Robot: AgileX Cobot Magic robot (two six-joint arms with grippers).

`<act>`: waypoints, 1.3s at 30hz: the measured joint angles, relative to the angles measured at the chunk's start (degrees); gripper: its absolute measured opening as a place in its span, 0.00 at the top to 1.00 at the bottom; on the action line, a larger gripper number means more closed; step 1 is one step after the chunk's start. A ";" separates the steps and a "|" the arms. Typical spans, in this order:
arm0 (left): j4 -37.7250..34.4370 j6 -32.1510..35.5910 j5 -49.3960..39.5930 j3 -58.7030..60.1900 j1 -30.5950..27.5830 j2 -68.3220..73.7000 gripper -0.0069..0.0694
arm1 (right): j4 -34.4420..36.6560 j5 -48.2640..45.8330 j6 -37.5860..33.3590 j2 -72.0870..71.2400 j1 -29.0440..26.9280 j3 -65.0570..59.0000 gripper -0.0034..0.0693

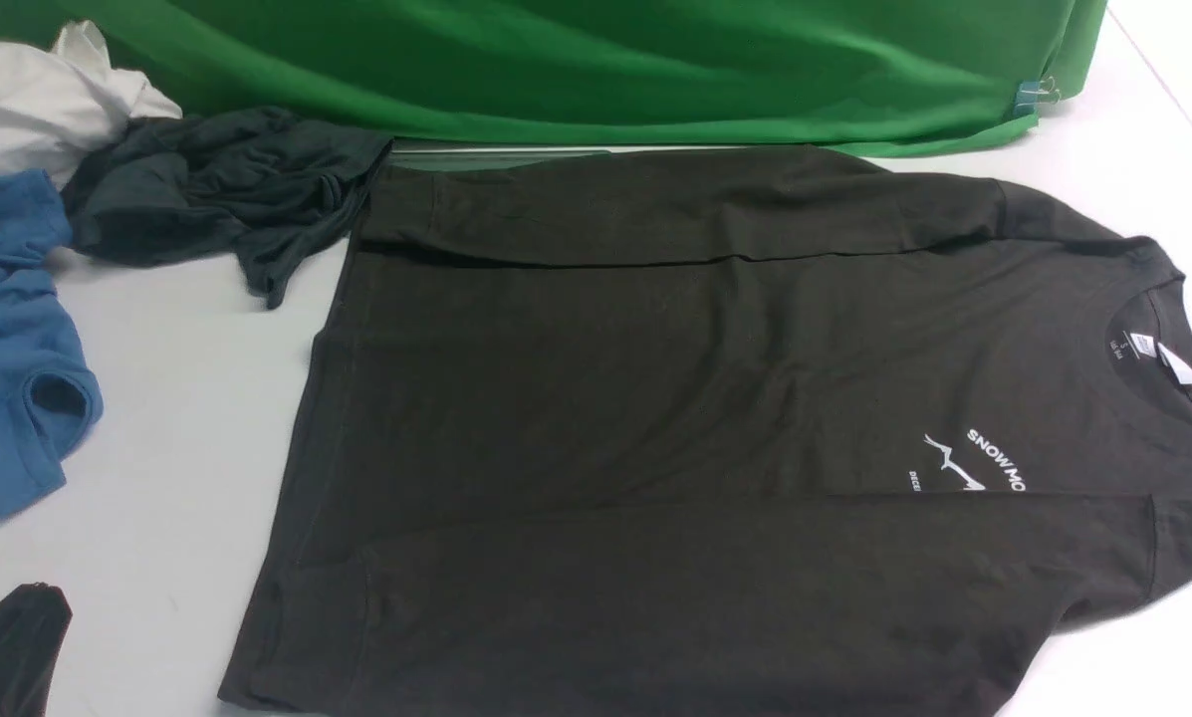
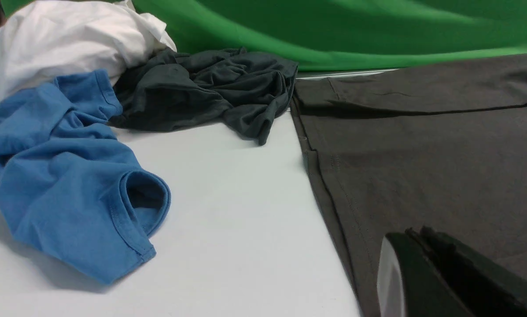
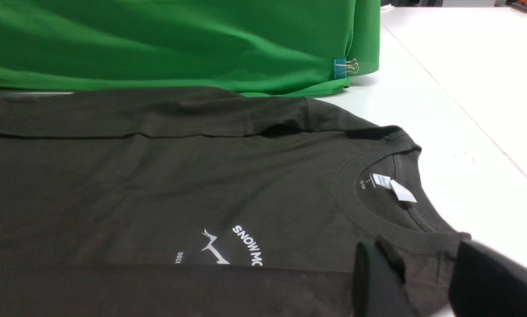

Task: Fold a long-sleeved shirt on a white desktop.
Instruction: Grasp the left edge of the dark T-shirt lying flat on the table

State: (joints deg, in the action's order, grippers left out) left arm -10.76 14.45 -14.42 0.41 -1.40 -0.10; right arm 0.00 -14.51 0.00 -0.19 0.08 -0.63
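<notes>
Long-sleeved shirt [image 1: 655,398], one; other garments [image 1: 207,189], three.

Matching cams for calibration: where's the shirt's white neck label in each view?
Front: neck label at the far right, inside the collar.
Left wrist: not in view; only the shirt's hem end shows.
Right wrist: neck label inside the collar, just beyond the right pincer.
Shared landmark: green backdrop behind the shirt, in all three views.
</notes>
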 joint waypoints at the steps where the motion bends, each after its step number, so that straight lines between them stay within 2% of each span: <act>1: 0.00 0.00 0.00 0.00 0.00 0.00 0.88 | 0.00 0.00 0.00 0.00 0.00 0.00 0.62; 32: -0.57 0.00 0.85 0.00 0.00 0.00 0.88 | 0.00 0.00 0.00 0.00 0.00 0.00 0.62; 35: -8.13 -2.03 4.94 0.00 0.00 0.00 0.88 | 0.00 0.00 0.00 0.00 0.00 0.00 0.62; 39: -23.30 -6.02 12.71 0.00 0.00 0.00 0.88 | 0.00 0.00 0.00 0.00 0.00 0.00 0.62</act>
State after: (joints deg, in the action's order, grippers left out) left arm -34.06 8.44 -1.72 0.41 -1.40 -0.10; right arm 0.00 -14.51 0.00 -0.19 0.08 -0.63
